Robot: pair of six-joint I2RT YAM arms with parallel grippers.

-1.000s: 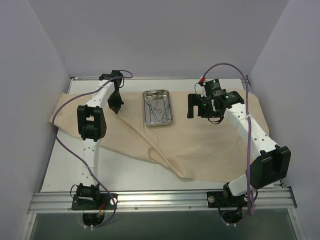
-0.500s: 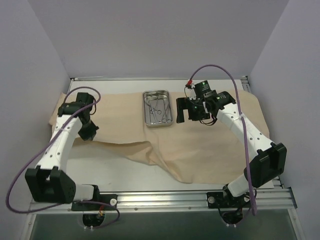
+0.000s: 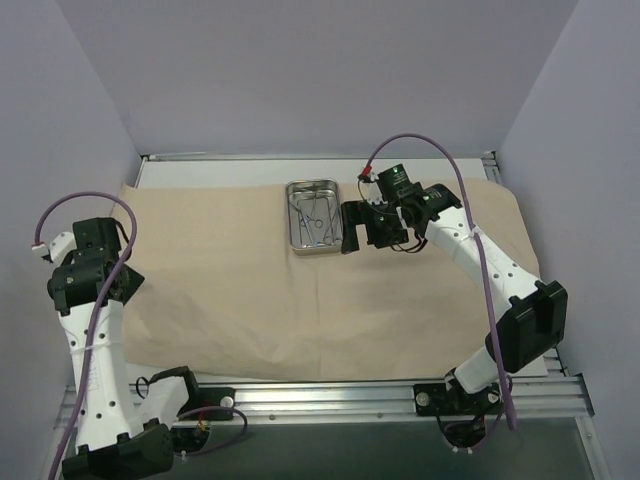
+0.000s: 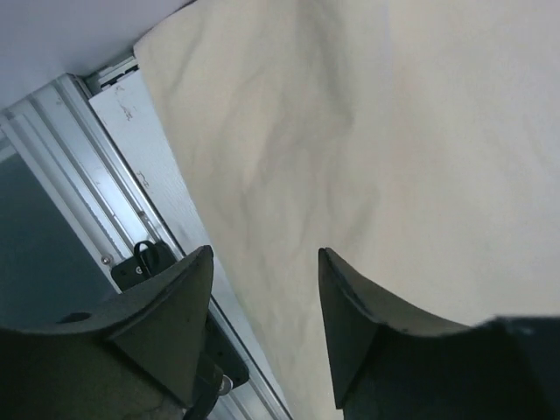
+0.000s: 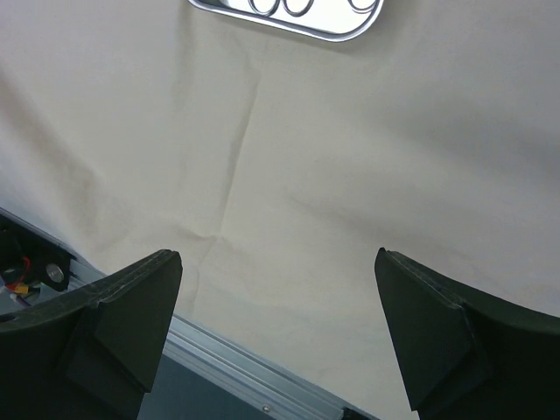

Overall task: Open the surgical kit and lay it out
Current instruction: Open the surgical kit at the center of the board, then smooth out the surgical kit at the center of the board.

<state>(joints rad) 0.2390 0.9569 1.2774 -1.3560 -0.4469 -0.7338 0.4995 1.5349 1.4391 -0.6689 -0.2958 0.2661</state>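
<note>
The beige cloth wrap lies spread flat over most of the table. The steel tray stands on it at the back centre, with thin ring-handled instruments inside. My right gripper hangs open just right of the tray, with nothing between its fingers. Its wrist view shows the cloth below and the tray's rim at the top edge. My left gripper is at the far left, over the cloth's left edge. Its jaws are apart and empty above the cloth.
An aluminium rail runs along the table's near edge, carrying both arm bases. A strip of bare white table shows behind the cloth. Lilac walls close in on the left, back and right.
My left arm swung from the back toward the front left, dragging the folded cloth out flat, then its gripper opened and let go. My right gripper shifted left toward the tray.
</note>
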